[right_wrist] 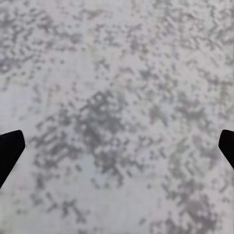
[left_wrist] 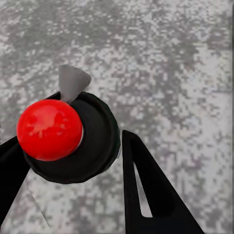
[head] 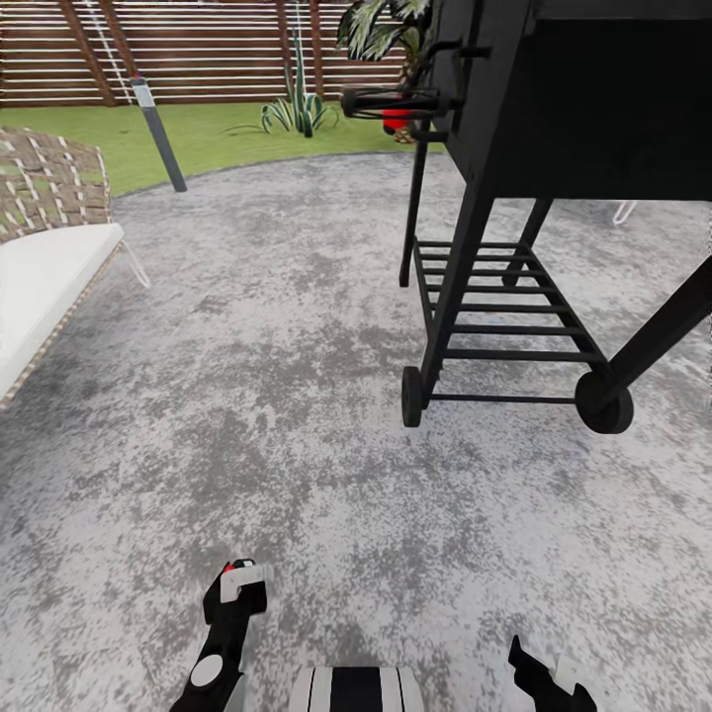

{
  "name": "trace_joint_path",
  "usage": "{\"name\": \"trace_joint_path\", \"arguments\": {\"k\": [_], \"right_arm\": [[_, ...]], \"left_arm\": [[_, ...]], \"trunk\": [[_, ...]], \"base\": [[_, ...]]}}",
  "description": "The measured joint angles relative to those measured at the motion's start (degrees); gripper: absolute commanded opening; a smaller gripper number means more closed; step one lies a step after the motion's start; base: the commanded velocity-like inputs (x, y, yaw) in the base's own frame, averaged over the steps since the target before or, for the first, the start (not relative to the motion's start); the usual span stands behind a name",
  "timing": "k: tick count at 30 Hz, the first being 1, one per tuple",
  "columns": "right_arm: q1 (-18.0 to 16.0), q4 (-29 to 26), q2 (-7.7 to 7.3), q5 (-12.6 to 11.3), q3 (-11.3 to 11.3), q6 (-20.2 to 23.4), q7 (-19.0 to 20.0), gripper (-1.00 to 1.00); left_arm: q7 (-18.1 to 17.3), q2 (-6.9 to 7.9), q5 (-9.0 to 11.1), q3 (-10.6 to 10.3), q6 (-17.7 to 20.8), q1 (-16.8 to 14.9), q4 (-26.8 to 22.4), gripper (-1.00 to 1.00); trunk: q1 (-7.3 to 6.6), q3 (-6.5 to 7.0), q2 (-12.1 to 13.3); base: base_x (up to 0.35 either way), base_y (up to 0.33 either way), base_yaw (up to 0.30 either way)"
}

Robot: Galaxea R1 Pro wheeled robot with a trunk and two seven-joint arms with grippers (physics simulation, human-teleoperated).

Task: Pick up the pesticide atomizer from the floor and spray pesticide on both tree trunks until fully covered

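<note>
Right now we look down at our own two arms, low over the grey paved patch (head: 297, 396). Our left gripper (left_wrist: 73, 161) is closed around the pesticide atomizer (left_wrist: 73, 141). In the left wrist view we see its round black top and red ball sitting between the two black fingers (left_wrist: 146, 185). In the head view the atomizer shows as a small white and red bit at the tip of the left arm. Our right gripper (right_wrist: 117, 146) holds nothing. Its two finger tips are far apart, with bare paving between them.

A bit further off, on our right side, stands a black grill cart (head: 514, 326) with wheels and a slatted shelf. On our left is a woven seat (head: 49, 247) with a white cushion. Past the paving comes the green grass (head: 198, 138), a short grey lamp post (head: 158, 133), some spiky plants (head: 297, 111) and the brown wooden fence (head: 198, 49).

We think the pick-up part is done, since the atomizer is off the floor and in our hold. The spraying has not begun. We cannot see the two big trees from here. So next we need to turn and roll around the cart and seat to find a trunk, then point the nozzle at it.
</note>
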Motion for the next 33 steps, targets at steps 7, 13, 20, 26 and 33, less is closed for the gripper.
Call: {"name": "trace_joint_path", "arguments": {"k": [7, 13, 20, 26, 33], "right_arm": [[0.00, 0.00, 0.00, 0.04, -0.01, 0.00, 0.00, 1.00], [0.00, 0.00, 0.00, 0.07, -0.01, 0.00, 0.00, 1.00], [0.00, 0.00, 0.00, 0.05, -0.01, 0.00, 0.03, 1.00], [0.00, 0.00, 0.00, 0.08, -0.01, 0.00, 0.08, 1.00], [0.00, -0.02, 0.00, 0.13, -0.01, 0.00, 0.08, 1.00]], "left_arm": [[0.01, 0.00, 0.03, 0.00, 0.00, 0.00, 0.03, -1.00], [0.01, 0.00, 0.17, 0.00, 0.01, 0.00, 0.03, -1.00], [0.01, 0.00, 0.29, 0.00, 0.01, 0.00, 0.03, -1.00], [0.01, 0.00, 0.32, 0.00, 0.01, 0.00, 0.15, -1.00], [0.01, -0.03, 0.33, 0.00, 0.01, 0.00, 0.08, -1.00]], "trunk": [[-0.18, 1.55, 0.09], [-0.34, 2.88, 0.17], [-0.52, 4.43, 0.27], [-0.67, 5.76, 0.35], [-0.85, 7.32, 0.44]], "base": [[0.000, 0.000, 0.000], [0.000, 0.000, 0.000], [0.000, 0.000, 0.000], [0.000, 0.000, 0.000], [0.000, 0.000, 0.000]]}}
